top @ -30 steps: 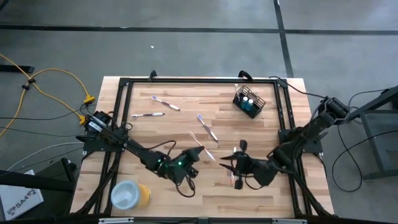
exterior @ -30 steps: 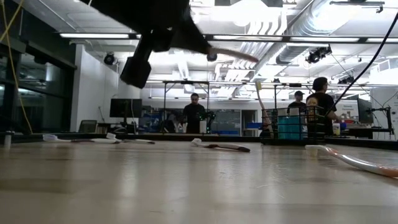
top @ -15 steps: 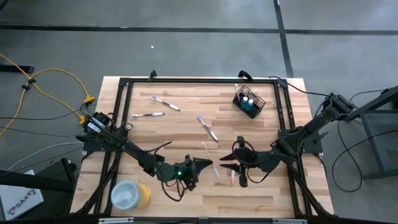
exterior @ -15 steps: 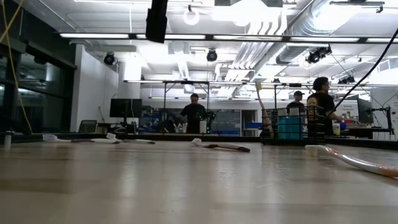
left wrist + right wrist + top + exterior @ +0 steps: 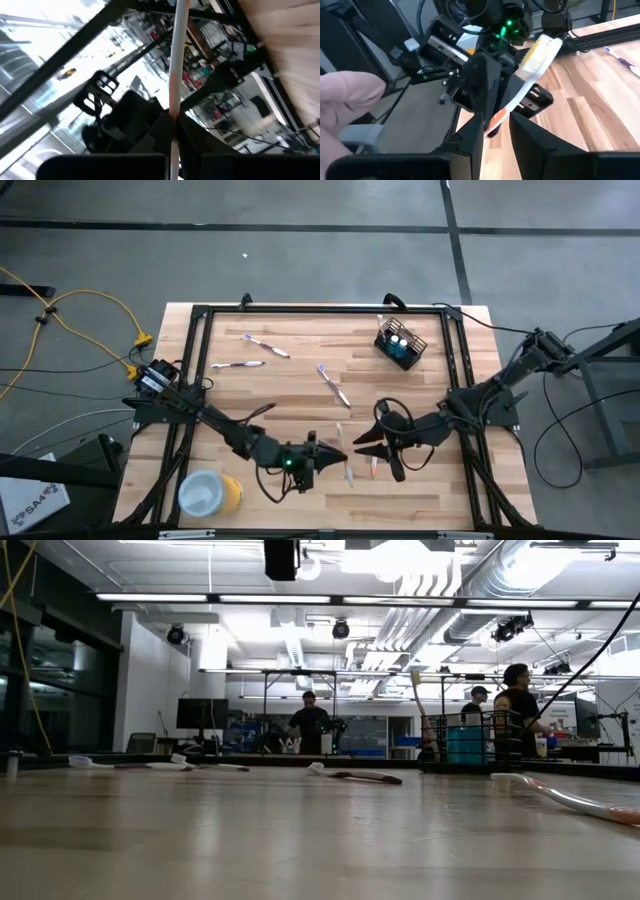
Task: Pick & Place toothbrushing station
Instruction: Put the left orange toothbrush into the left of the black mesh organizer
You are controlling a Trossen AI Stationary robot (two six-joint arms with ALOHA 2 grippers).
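Wooden table [image 5: 290, 380]: loose toothbrushes [image 5: 334, 385], yellow cylinder [image 5: 212, 494].

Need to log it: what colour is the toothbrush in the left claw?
White toothbrush with an orange grip section, pale bristles; the right wrist view shows it best.

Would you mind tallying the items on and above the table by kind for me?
Toothbrushes: 6, four lying, one in the left gripper, one in the wire-mesh holder
Blue tubes: 2
Wire-mesh holder: 1
Yellow cylinder: 1
Total: 10
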